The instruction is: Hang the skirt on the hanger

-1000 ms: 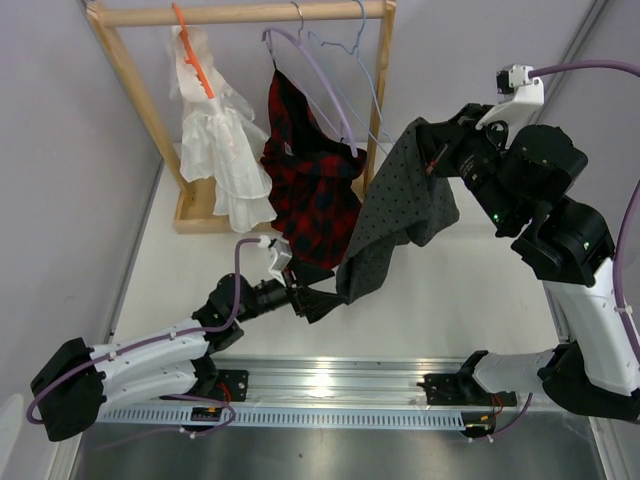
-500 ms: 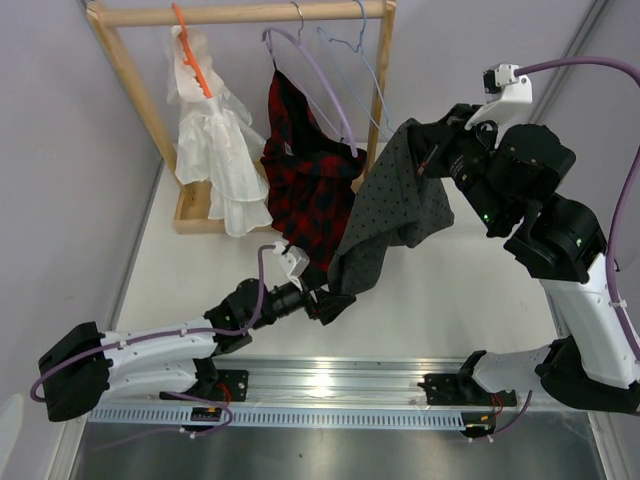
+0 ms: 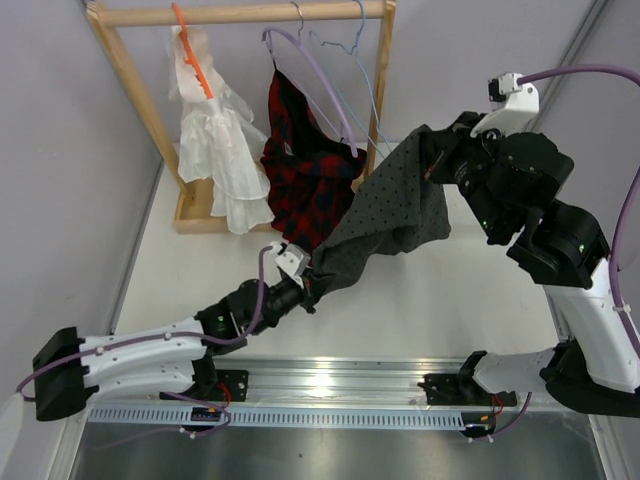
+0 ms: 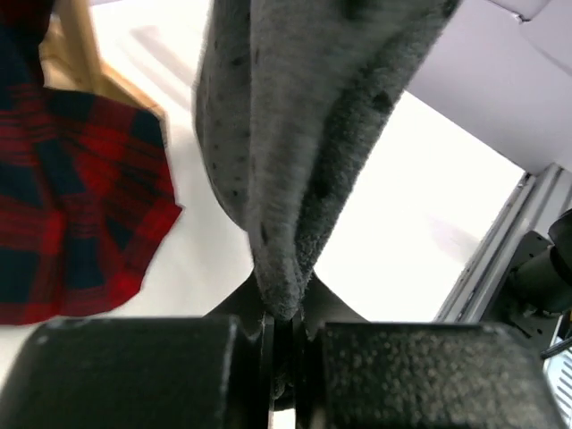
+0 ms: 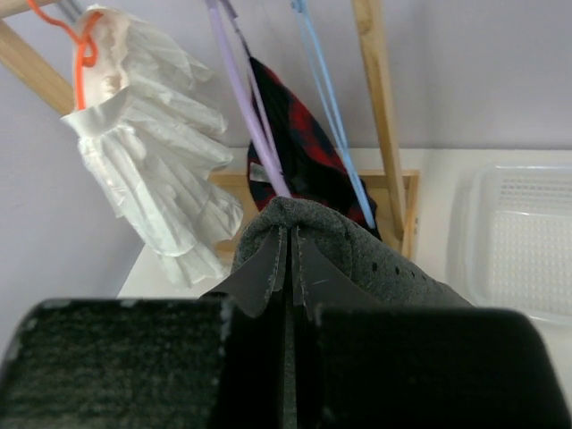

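Pinching first, nearest the bases: the left fingers are pressed together on a folded lower edge of the charcoal-grey dotted cloth skirt, with cloth rising straight out of the nip in the left wrist view. Compared with a second and half a second ago, the left fingers have closed on that lower end. The skirt now runs in loose folds above the pale tabletop up to the right fingers. These are closed on the opposite edge, a ridge of cloth humped over them; that arm has shifted only slightly. Beyond, the thin light-blue wire hanger hangs bare on the wooden rack, just beside the thicker lilac hanger carrying the red-and-black plaid garment. Skirt's upper corner is near the blue wire; contact cannot be told. Judgement: with the skirt still slack, hanging is not yet done. The next move calls for carrying the cloth over the wire without snagging the plaid.
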Available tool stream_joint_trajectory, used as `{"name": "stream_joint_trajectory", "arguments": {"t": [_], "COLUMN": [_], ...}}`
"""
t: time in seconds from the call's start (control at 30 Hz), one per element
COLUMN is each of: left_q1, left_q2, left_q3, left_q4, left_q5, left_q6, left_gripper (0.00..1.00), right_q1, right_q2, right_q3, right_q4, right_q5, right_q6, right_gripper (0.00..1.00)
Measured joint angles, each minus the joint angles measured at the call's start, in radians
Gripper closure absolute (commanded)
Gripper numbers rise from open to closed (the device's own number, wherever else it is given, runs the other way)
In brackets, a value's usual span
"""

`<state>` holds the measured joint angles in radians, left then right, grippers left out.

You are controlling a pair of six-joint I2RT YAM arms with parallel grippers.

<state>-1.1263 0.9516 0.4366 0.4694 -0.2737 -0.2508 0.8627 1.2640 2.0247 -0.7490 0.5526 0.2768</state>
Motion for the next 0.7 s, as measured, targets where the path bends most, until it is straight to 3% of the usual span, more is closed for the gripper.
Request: {"name": "stream_joint_trajectory", "arguments": {"t": [0.23,0.37,0.5,0.6,0.7], "left_q1": [-0.001,-0.001,-0.001,-0.001,-0.001], "left_q2": [-0.179,-0.177,-0.151,-0.097,-0.009], "left_q3": [0.260,0.428,0.483,0.493,0.491], "left_q4": [-0.429,-0.671,-0.846,-0.945,-1.017], "left_q5": [-0.012,-0.020,-0.030,-0.033,-0.026], "left_q6": [0.034,0.030,0.019,0.015,0.013], "left_gripper": [1.00,1.00,1.00,1.00,1.00], "right_q1": [-0.032,-0.096,-0.190,-0.262,-0.319], "right_q2": [-0.130,-0.222,-0.299,-0.340,-0.360], "right_q3": [-0.241,-0.521,-0.859,-1.025,-1.096], "right_q4": [-0.076,-0.122,-0.135,-0.149,-0.145], "right_q5": [0.078,0.050,-0.057,-0.138,-0.199], "right_q6": [0.075,0.172,0.272,0.312,0.337], "right_gripper": [1.00,1.00,1.00,1.00,0.76]}}
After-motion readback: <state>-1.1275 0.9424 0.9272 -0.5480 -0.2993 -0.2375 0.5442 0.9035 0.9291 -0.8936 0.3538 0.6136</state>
